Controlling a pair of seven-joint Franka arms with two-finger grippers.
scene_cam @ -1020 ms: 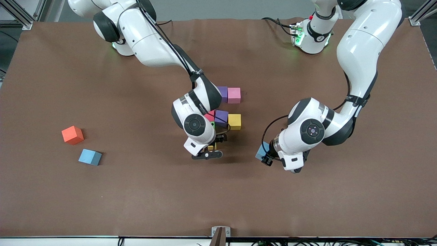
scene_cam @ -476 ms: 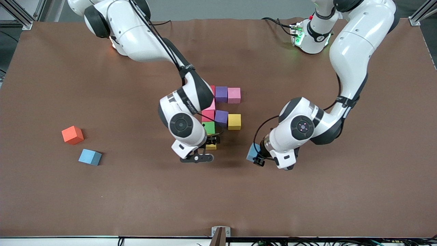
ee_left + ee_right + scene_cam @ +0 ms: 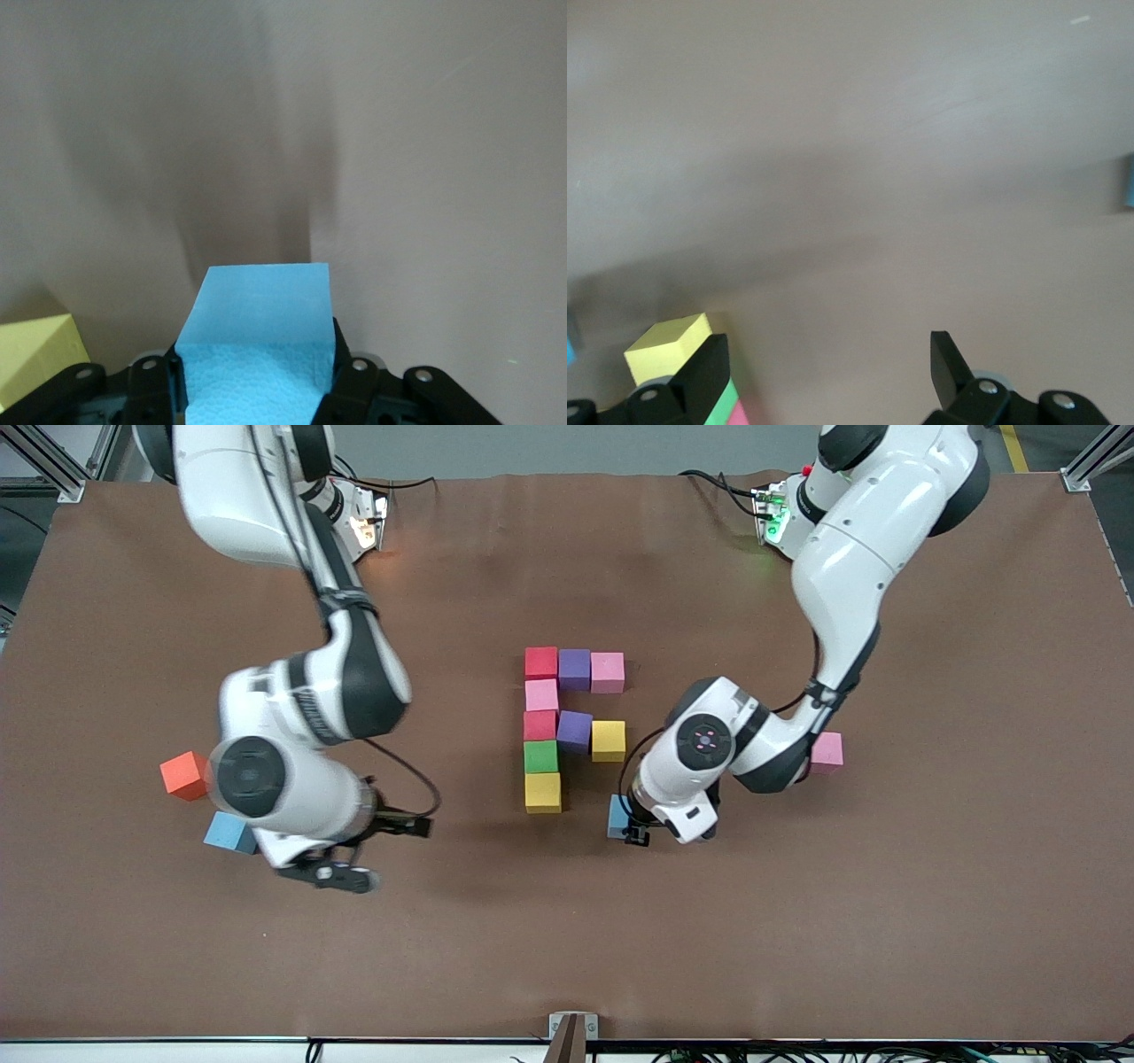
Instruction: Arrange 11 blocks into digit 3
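Here, matte foam cubes are sitting on a smooth brown counter [image 3: 797,921]. Nine are forming a tight cluster at frame centre: a red block [image 3: 541,662], purple block [image 3: 574,669] and pink block [image 3: 608,672] in a row, with a second pink block [image 3: 541,694], second red block [image 3: 539,724], green block [image 3: 540,756] and yellow block [image 3: 543,792] running down from the red one, and a second purple block [image 3: 575,729] and second yellow block [image 3: 609,740] branching off.

The left gripper [image 3: 257,394] is grasping a light blue block [image 3: 257,341] between its fingers, hanging just beside the cluster's lower end. A lone pink cube [image 3: 827,751] is lying right of centre.

The right gripper [image 3: 828,363], fingers released, is hovering at lower left by another light blue block [image 3: 228,833] and an orange cube [image 3: 183,774]. The counter's lower third is lying bare.
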